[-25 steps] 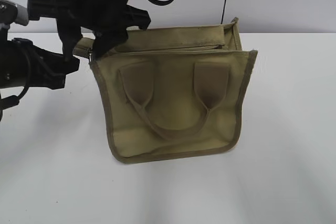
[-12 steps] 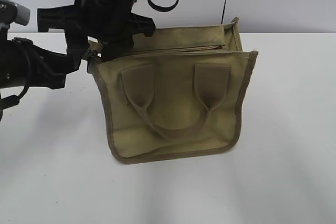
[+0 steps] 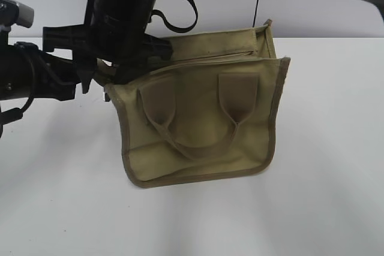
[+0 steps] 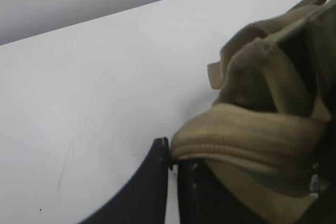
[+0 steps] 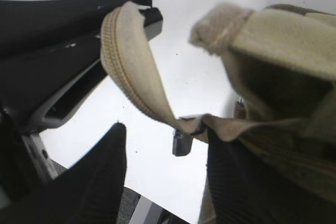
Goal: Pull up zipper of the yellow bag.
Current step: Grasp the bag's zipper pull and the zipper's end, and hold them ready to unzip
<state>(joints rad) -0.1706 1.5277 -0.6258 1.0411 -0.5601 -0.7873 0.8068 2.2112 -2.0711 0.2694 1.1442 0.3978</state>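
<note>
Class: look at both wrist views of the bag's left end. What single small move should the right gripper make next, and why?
Probably close the right gripper on the metal pull. Its fingers stand apart on either side of the pull, not gripping it, while the left gripper already pinches the zipper tape end of the yellow bag, holding it for the pull.

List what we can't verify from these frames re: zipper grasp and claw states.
- Exterior view: zipper pull and claw tips visible at the bag's left corner, but small; grasp unclear.
- Left wrist view: left claw pinches the zipper tape; pull out of frame.
- Right wrist view: pull visible but blurred; right claw fingers straddle it, contact unclear.
</note>
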